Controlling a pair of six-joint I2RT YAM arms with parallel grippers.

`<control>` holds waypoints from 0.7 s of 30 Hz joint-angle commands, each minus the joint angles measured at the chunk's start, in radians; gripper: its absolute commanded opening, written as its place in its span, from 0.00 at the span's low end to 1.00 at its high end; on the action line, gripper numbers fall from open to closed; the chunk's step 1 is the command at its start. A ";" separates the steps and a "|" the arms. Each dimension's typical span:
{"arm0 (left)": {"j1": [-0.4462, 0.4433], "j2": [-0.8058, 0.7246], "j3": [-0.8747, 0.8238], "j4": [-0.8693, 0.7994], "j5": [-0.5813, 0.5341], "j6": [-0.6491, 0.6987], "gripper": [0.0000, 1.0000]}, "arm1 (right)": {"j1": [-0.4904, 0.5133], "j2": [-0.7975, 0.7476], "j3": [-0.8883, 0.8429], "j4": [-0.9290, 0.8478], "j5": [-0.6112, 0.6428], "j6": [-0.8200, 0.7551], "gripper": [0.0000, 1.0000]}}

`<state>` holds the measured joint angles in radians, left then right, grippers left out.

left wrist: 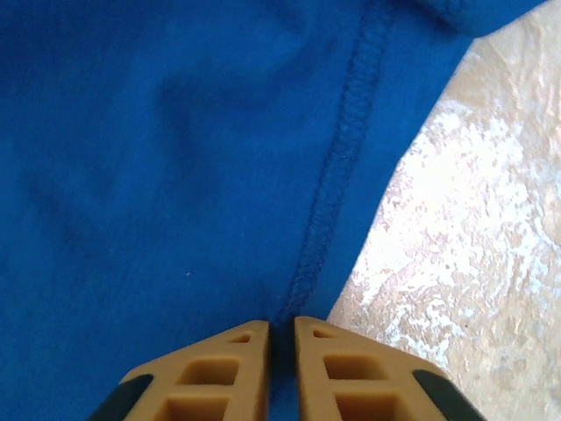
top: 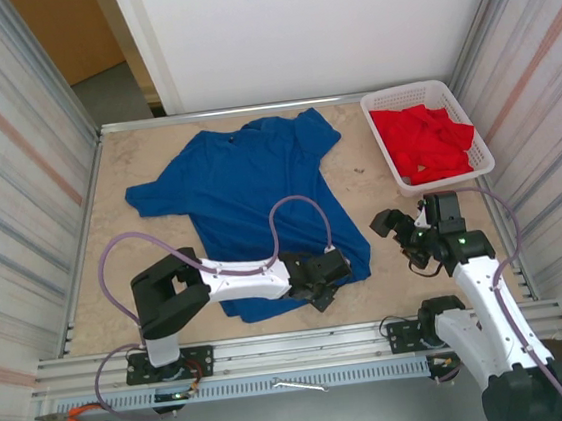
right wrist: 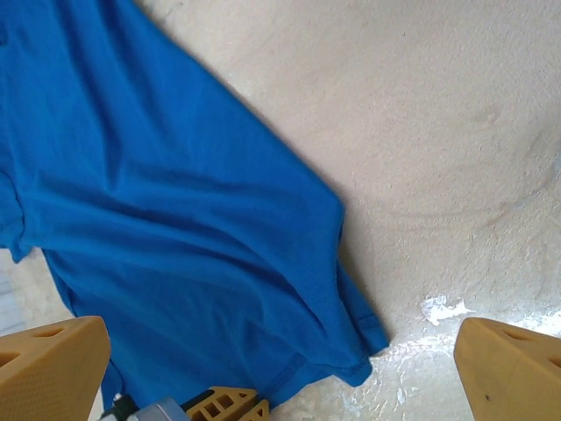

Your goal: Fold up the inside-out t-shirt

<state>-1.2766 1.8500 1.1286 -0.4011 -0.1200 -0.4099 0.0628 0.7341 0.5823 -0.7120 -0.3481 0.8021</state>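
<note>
The blue t-shirt [top: 249, 189] lies spread on the table [top: 363, 177], left of centre, with its collar and sleeves toward the far side and its bottom hem toward the near edge. Its cloth is rumpled, and the near right corner reaches furthest toward the arms.

The left gripper [left wrist: 281, 326] sits low on that near hem, reaching in from the left. Its two fingers are pressed almost together, with a thin strip of blue cloth pinched between them. A stitched seam [left wrist: 337, 167] runs from the fingertips toward the far side, and bare table shows just to the right of the shirt's edge.

The right gripper [right wrist: 282, 342] hangs above the table just to the right of the shirt's near right corner. Its jaws are spread wide and it holds nothing. From its wrist camera, the corner of the shirt lies below and between the two fingers.

A white basket [top: 483, 154] stands at the far right corner of the table with a red garment [top: 424, 140] in it, well apart from the shirt. A pair of pliers [top: 82, 419] lies on the rail at the near left.
</note>
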 commanded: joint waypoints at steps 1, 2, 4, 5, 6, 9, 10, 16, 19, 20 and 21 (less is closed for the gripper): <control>-0.006 0.009 0.001 -0.007 -0.029 -0.002 0.00 | -0.009 -0.036 -0.016 -0.009 -0.041 -0.007 0.98; -0.007 -0.001 0.002 -0.010 -0.035 -0.001 0.00 | -0.009 -0.047 -0.017 -0.007 -0.047 -0.004 0.97; -0.001 -0.027 0.003 -0.017 -0.042 0.000 0.00 | -0.009 -0.064 -0.020 -0.005 -0.066 -0.004 0.92; 0.003 -0.047 0.003 -0.020 -0.047 0.000 0.00 | -0.009 -0.071 -0.022 -0.003 -0.077 -0.001 0.90; 0.008 -0.071 0.002 -0.022 -0.049 -0.004 0.00 | -0.009 -0.080 -0.022 -0.001 -0.096 0.001 0.87; 0.026 -0.150 0.001 -0.028 -0.029 0.002 0.00 | -0.009 -0.102 -0.035 0.006 -0.149 0.017 0.80; 0.034 -0.171 0.001 -0.031 -0.018 0.005 0.00 | -0.008 -0.110 -0.041 0.009 -0.164 0.023 0.78; 0.067 -0.277 0.014 -0.068 -0.001 0.032 0.00 | 0.077 -0.186 -0.097 0.051 -0.188 0.145 0.76; 0.080 -0.304 0.014 -0.072 0.009 0.039 0.00 | 0.205 -0.224 -0.115 0.088 -0.110 0.242 0.82; 0.084 -0.309 0.014 -0.075 0.011 0.041 0.00 | 0.261 -0.231 -0.119 0.101 -0.071 0.272 0.83; 0.085 -0.311 0.013 -0.077 0.013 0.044 0.00 | 0.308 -0.231 -0.123 0.110 -0.035 0.294 0.84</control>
<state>-1.1988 1.5646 1.1278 -0.4400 -0.1226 -0.3889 0.2855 0.5182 0.4740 -0.6510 -0.4637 0.9817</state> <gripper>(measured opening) 0.047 0.834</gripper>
